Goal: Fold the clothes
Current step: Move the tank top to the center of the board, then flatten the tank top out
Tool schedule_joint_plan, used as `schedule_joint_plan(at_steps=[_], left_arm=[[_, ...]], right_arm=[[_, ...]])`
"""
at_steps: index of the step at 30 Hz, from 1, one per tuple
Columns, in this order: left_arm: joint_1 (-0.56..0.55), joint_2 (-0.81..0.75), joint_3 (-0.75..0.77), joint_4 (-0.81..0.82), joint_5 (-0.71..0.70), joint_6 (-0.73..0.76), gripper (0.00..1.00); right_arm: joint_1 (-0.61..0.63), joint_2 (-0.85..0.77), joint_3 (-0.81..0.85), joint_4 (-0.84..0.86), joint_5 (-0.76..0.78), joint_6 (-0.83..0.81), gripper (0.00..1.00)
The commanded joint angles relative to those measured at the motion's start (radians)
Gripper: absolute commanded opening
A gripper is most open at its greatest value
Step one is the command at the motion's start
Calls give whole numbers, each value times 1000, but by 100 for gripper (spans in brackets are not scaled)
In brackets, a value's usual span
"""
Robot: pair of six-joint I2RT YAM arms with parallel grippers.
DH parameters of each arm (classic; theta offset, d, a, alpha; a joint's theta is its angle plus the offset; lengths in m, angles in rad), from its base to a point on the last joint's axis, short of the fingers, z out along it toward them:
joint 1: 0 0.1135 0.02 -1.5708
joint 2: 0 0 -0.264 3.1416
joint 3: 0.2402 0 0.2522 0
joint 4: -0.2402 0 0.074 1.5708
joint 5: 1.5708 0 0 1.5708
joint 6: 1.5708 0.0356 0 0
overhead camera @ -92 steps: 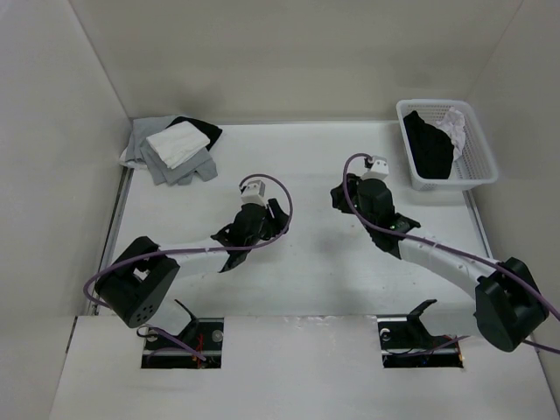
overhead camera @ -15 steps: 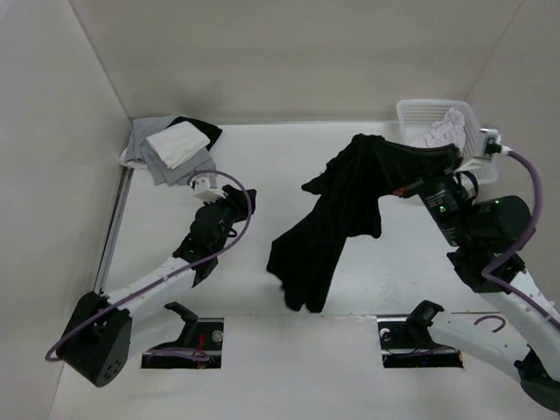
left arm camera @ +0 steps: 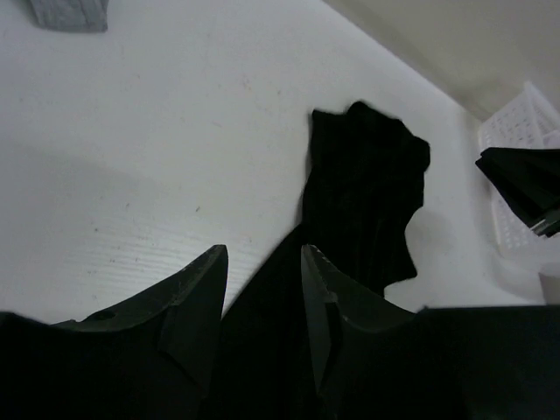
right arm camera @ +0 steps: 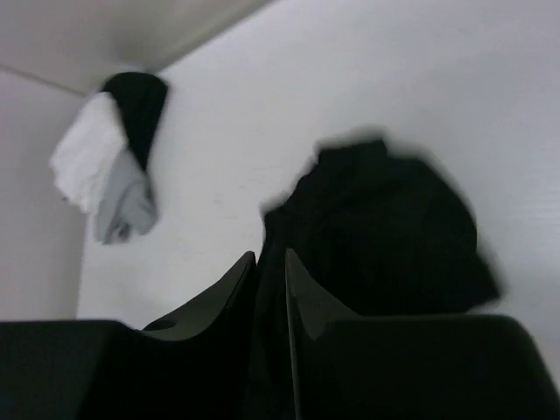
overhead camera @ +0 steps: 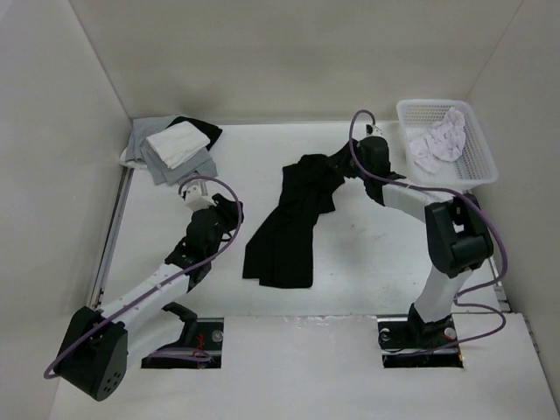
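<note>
Lying rumpled just ahead of the right gripper (right arm camera: 269, 255), fingers narrowly parted, gripping nothing: the T-shirt (overhead camera: 289, 226), probably set down for flattening. Also just beyond the left gripper (left arm camera: 262, 254), partly open, empty, ready to pinch.

Far left corner: folded pile of grey, white and black garments (overhead camera: 172, 147) (white piece uppermost). Far right corner: white plastic lattice basket (overhead camera: 484, 156) holding a crumpled white-pinkish patterned garment (overhead camera: 435, 144). Both rest on the white table (overhead camera: 350, 262).

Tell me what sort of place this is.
Probably a robot laundry-folding test booth: white walls box in the table, with a black T-shirt, a pile of folded garments and a basket.
</note>
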State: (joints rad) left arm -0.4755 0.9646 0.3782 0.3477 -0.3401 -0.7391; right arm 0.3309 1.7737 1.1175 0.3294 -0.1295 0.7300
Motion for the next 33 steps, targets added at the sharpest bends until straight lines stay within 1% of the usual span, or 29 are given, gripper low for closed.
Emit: schedule_joint_plan(at_steps=[1,3,4,5,6,7,8,9,10,11,13,15,19,23,29,30,31,33], left_arm=[[-42,55,7,-79,-11,23,37],[-60,83,7,-128,-10,30,33],[-73,92,4,-163,-11,32,31],[-80,97,1,-188,-11,30,28],[-94,97,-2,-238,-4,21,25],[-102,94,-2,-269,-2,15,24],[-116,88,-2,-309,0,3,24],[-148,74,2,-388,-8,-28,24],[-156,71,4,-418,-10,-37,24],[-168,57,8,-487,-13,-63,24],[-179,37,16,-583,-17,-106,28],[-211,-4,14,-689,4,-187,33],[-252,-20,31,-794,6,-259,36],[-285,-33,10,-785,21,-299,40],[-308,19,-8,-707,52,-306,42],[-311,26,-12,-696,55,-306,40],[-311,42,-15,-682,61,-309,35],[-311,55,-10,-665,67,-301,25]], right_arm=[[-5,-117,64,103,0,20,36],[32,-172,-11,79,24,-13,41],[55,-207,-71,63,42,-27,37],[73,-236,-126,54,57,-33,28],[107,-281,-213,50,77,-37,10],[119,-298,-247,46,80,-38,4],[147,-330,-310,37,86,-37,0],[170,-351,-350,27,93,-35,0],[185,-368,-378,20,100,-32,0],[220,-399,-430,11,128,-26,1],[272,-436,-488,-7,166,-26,5],[360,-477,-556,-45,221,-27,9],[423,-514,-610,-56,277,-17,11],[443,-510,-645,-40,291,3,15],[449,-487,-674,-15,300,23,28],[449,-484,-679,-18,306,28,30],[448,-474,-686,-26,309,37,33],[448,-462,-688,-26,298,46,35]])
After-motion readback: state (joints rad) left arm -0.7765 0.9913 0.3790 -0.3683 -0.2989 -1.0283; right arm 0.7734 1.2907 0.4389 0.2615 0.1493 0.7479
